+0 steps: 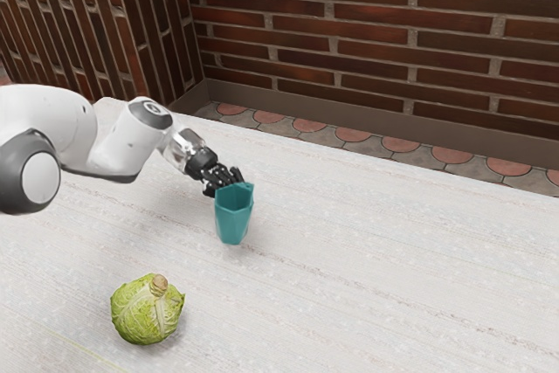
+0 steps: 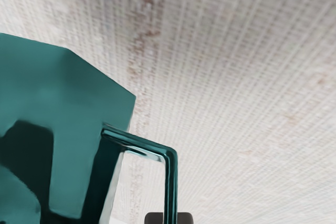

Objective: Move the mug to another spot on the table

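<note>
Closest to the wrist camera, a teal, flat-sided ceramic mug point(image 2: 63, 119) is seen right under the hand, its thin angular handle point(image 2: 169, 182) standing out against the pale, grained tabletop point(image 2: 236, 77).

In the exterior view the black two-finger claw point(image 1: 225, 179) is placed at the mug's point(image 1: 234, 216) upper rim, on the side facing the exterior view's left. Contact with the rim is seen there, but it cannot be told whether the claw is apart or clamped on the mug wall. The mug is held roughly upright, near the middle of the whitish wooden table point(image 1: 393, 259); whether its base is resting on the surface or raised just above it cannot be told.

Behind the claw, the white-and-grey arm point(image 1: 131, 139) is stretched in low from the exterior view's left.

A pale green, leafy cabbage point(image 1: 147, 308) is found well apart from the mug, on the table's near part.

Beyond the table's far edge, a strip of rounded reddish floor tiles point(image 1: 393, 141) is bordered by a dark red brick wall point(image 1: 376, 24).
</note>
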`<state>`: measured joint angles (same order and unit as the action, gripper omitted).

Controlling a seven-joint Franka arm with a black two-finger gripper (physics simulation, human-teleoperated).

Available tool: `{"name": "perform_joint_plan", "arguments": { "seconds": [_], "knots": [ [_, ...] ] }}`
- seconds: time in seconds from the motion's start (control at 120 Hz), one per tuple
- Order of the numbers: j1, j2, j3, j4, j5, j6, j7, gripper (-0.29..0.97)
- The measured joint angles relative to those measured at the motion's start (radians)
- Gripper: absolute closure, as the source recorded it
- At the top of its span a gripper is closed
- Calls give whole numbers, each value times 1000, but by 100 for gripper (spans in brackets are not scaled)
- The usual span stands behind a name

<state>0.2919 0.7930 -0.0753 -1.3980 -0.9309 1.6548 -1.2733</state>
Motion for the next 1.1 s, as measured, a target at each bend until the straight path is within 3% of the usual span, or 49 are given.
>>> {"name": "perform_joint_plan", "arguments": {
  "seconds": [0.192,0.508,1.1],
  "knots": [
    [1,17,0,0,-1,6,21,72],
    [0,19,-1,2,0,10,47,47],
    [-1,63,-19,70,45,11,166,35]
  ]
}}
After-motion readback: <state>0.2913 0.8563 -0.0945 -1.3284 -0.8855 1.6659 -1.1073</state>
